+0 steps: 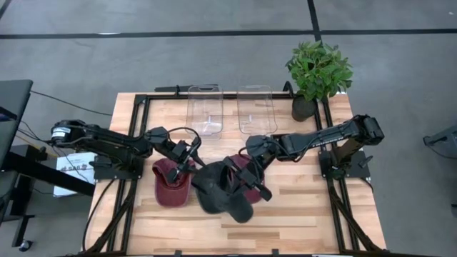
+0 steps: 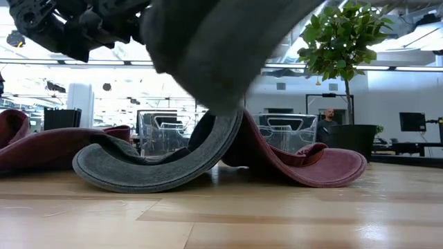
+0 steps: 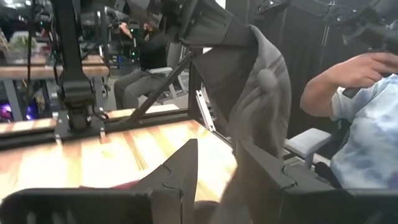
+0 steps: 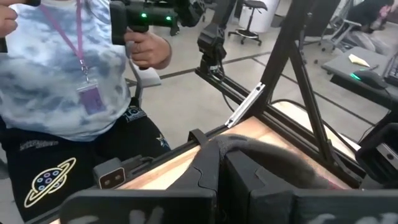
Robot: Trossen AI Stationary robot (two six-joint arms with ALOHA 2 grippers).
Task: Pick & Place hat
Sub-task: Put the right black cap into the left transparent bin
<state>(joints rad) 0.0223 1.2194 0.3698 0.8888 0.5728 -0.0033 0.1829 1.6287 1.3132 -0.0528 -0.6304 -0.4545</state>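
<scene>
Grey hat (image 2: 208, 48) covers the upper middle of low view.

Grey concrete floor (image 1: 214, 64) (dark seams), potted plant (image 1: 318, 70), bright ceiling lights

Both arms reach inward over the table's middle.
Left gripper (image 1: 191, 158) is partly open at the fabric; right gripper (image 1: 251, 173) is clamped tight.

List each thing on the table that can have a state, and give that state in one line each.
Dark grey fabric cap: lifted, brim in the air, held by the right arm.
Maroon fabric cap: lying on the table's left side.
Second maroon cap: lying under the grey one.
Two clear plastic bins: upright, empty.
Left pincer: partly open at the grey cap.
Right pincer: shut on the grey cap.
</scene>
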